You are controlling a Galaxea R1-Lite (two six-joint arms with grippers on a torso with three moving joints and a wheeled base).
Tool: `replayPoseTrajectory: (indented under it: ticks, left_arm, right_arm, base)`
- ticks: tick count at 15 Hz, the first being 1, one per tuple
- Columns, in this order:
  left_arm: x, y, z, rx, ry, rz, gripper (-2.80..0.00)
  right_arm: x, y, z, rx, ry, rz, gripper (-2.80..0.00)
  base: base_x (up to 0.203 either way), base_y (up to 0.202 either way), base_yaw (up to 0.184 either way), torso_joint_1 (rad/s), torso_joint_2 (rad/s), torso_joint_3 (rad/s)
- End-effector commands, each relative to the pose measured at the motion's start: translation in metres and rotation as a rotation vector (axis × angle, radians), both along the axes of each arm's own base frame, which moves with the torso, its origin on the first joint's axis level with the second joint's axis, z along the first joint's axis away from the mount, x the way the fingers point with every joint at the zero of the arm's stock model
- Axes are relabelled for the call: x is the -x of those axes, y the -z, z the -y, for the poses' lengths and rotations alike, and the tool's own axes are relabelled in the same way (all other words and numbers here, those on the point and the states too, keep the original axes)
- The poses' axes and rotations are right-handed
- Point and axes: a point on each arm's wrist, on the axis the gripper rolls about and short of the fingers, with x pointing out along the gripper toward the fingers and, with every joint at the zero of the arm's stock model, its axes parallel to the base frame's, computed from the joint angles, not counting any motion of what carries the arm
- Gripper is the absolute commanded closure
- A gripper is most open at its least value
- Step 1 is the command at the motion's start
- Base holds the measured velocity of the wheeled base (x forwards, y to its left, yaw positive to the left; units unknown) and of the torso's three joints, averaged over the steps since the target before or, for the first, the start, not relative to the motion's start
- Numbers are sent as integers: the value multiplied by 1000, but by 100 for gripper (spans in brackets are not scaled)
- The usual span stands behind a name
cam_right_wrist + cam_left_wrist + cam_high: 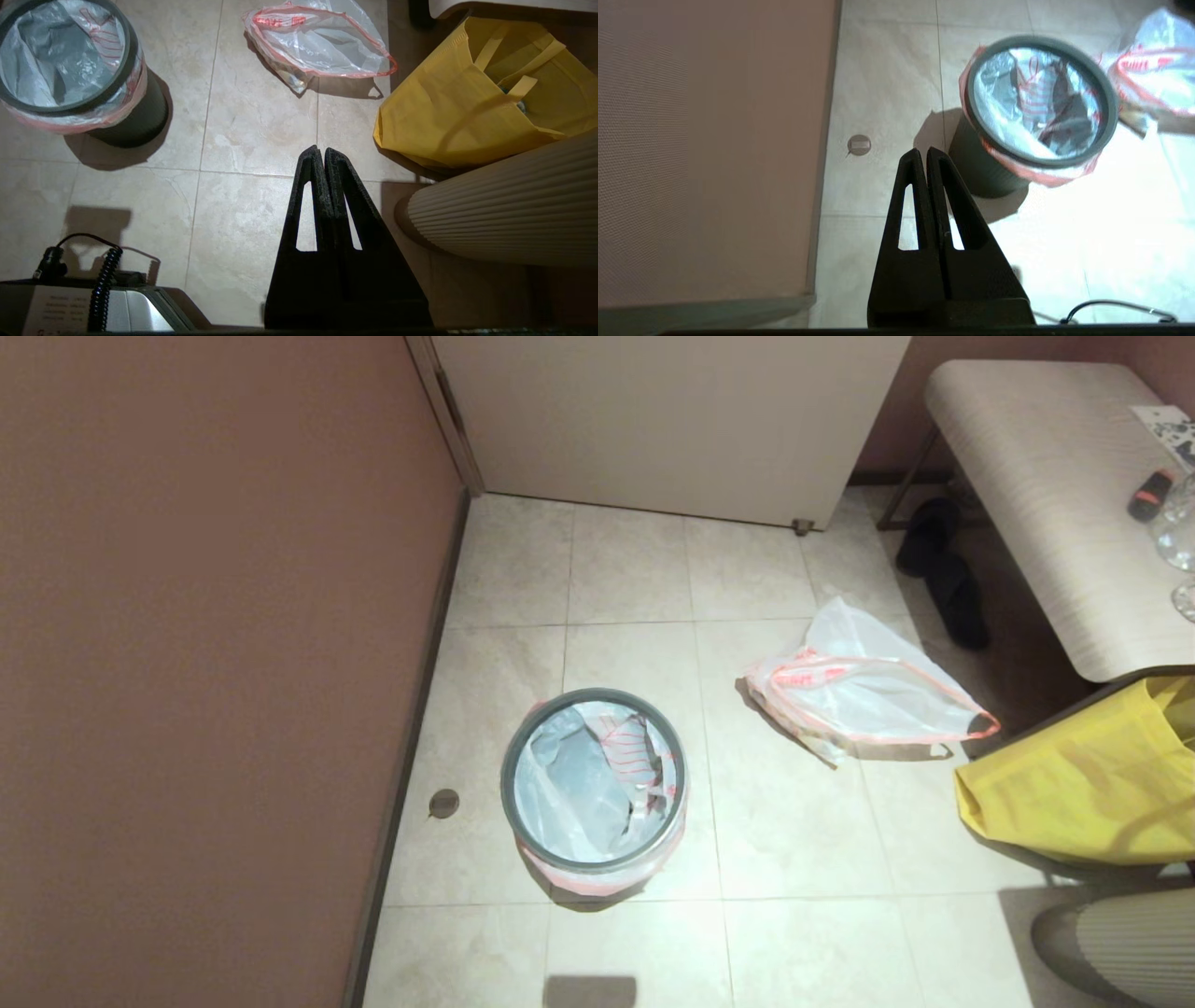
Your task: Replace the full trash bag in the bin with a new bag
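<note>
Left gripper (927, 151), right gripper (317, 149): fingers pressed together, empty, above floor. Lined bin (594, 784); bag (864, 686) on tiles. Risk: thin liner tearing under hoop.

Bright overhead light up top, dimmer views at my wrists

From my head the tile floor (635, 569) is evenly lit; the bin (594, 782) casts a short shadow toward 6 o'clock. My left wrist view blows out to white glare at 4 o'clock — my right wrist view is dim, shadows soft-edged, corners darkest.
</note>
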Motion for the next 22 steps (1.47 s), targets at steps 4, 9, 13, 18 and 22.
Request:
replayPoseTrajectory:
  ticks: [4,9,13,18,22]
  left_arm:
    - [0,1,0,-60,-8,-8,0]
    - [0,0,0,-18,-12,3,0]
    - [0,0,0,-6,-13,3,0]
    - [0,0,0,-6,-12,3,0]
    - [0,0,0,-6,-13,3,0]
  right_arm:
    - [2,16,0,-1,5,37,0]
    - [-28,51,0,0,5,-31,0]
    - [-58,84,0,-5,7,82,0]
    - [-60,93,0,-120,14,49,0]
    - [-60,93,0,-120,14,49,0]
  base:
    - [0,0,0,0,0,0]
    - [0,0,0,0,0,0]
    - [0,0,0,0,0,0]
    - [0,0,0,0,0,0]
    - [0,0,0,0,0,0]
